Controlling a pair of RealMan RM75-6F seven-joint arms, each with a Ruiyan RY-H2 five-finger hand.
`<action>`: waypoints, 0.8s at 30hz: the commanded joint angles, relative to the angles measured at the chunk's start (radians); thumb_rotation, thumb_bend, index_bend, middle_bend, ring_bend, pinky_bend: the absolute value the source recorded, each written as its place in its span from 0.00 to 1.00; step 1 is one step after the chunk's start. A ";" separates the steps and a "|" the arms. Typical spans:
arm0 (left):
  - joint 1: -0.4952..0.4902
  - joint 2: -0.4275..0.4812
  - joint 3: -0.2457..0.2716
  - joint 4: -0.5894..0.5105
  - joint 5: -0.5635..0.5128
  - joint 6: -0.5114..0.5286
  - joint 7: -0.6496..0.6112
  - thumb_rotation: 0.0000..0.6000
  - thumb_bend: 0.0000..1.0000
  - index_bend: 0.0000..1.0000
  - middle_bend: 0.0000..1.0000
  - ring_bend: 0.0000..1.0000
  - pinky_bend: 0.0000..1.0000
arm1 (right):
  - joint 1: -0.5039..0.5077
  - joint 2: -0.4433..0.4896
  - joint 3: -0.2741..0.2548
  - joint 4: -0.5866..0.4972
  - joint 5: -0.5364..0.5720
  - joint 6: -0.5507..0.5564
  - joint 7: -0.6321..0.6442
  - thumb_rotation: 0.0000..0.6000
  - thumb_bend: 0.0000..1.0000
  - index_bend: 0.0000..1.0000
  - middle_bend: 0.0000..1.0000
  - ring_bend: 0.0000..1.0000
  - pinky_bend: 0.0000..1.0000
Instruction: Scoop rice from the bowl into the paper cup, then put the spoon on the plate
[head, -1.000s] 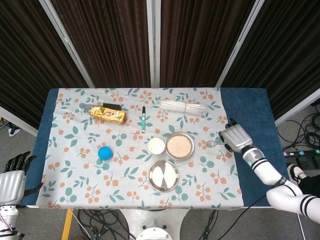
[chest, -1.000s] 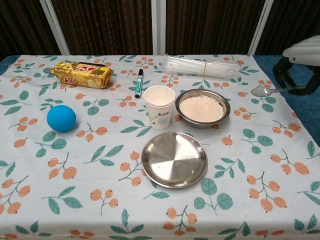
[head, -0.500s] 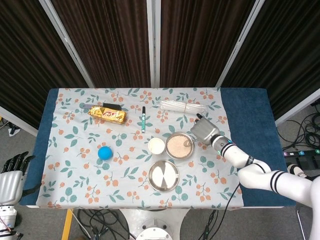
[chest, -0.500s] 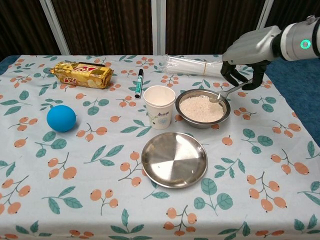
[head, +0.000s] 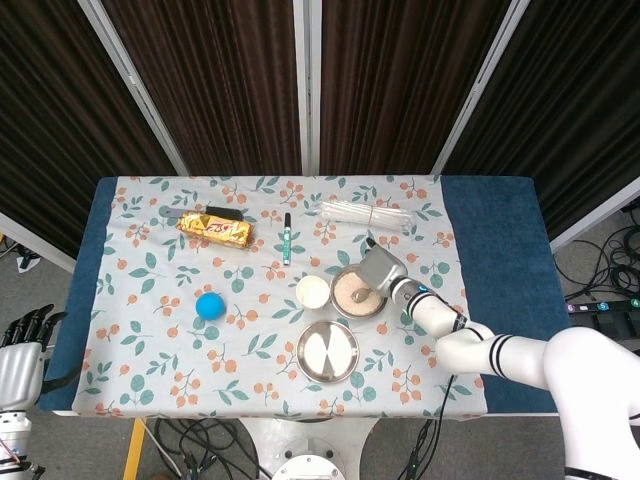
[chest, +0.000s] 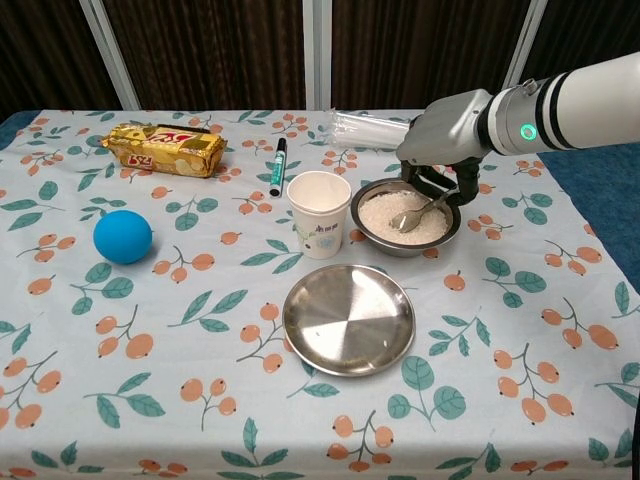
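Chest view shows the right hand holding the spoon by its thin handle, with the round end dipped in the rice inside the bowl. The paper cup stands just left of the bowl, and the plate sits in front of both. I think the spoon is hard, light and a bit slippery, so holding it far up the handle is best. The rice is loose and can spill, so the spoon should stay level. The cup looks light and could tip if bumped.

One second ago the hand was far off at the right edge of the table, with the spoon well away from the bowl. Now it has come over the bowl and the spoon is in the rice.

Head view shows the left hand at the table's left edge, fingers apart, holding nothing
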 joint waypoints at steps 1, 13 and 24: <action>0.002 -0.001 0.000 0.003 -0.001 0.001 -0.003 1.00 0.13 0.25 0.21 0.13 0.15 | 0.011 -0.013 -0.006 0.003 0.009 0.017 -0.001 1.00 0.33 0.61 0.59 0.25 0.08; 0.004 -0.002 0.002 0.004 0.003 0.002 -0.002 1.00 0.13 0.25 0.21 0.13 0.15 | -0.021 0.006 -0.016 -0.014 -0.015 0.064 0.086 1.00 0.33 0.61 0.59 0.25 0.08; -0.002 0.011 -0.004 -0.021 0.007 0.004 0.023 1.00 0.13 0.25 0.21 0.13 0.15 | -0.111 0.109 0.018 -0.070 -0.145 0.123 0.247 1.00 0.33 0.62 0.59 0.26 0.07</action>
